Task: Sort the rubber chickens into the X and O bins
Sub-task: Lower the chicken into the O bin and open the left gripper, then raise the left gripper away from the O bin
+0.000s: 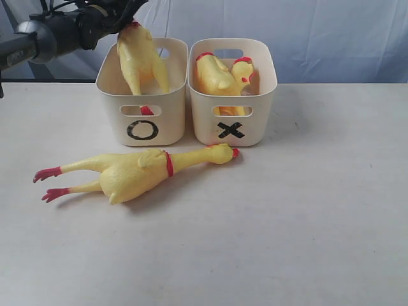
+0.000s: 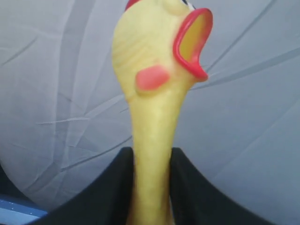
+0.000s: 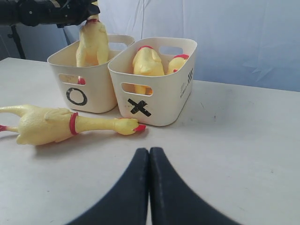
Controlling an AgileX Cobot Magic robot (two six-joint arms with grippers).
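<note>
My left gripper (image 1: 125,24) is shut on the neck of a yellow rubber chicken (image 1: 140,60), which hangs body-down into the O bin (image 1: 111,86). In the left wrist view the chicken's head (image 2: 159,51) rises between the black fingers (image 2: 112,192). The X bin (image 1: 264,86) holds two chickens (image 1: 220,75). One long-legged chicken (image 1: 134,173) lies on the table before the bins, head toward the X bin. My right gripper (image 3: 149,151) is shut and empty, high over the table, short of that chicken's head (image 3: 126,125).
A white table (image 1: 287,223) carries both bins side by side at the back. A pale blue cloth backdrop (image 1: 331,32) hangs behind. The left arm (image 1: 51,35) reaches in from the upper left.
</note>
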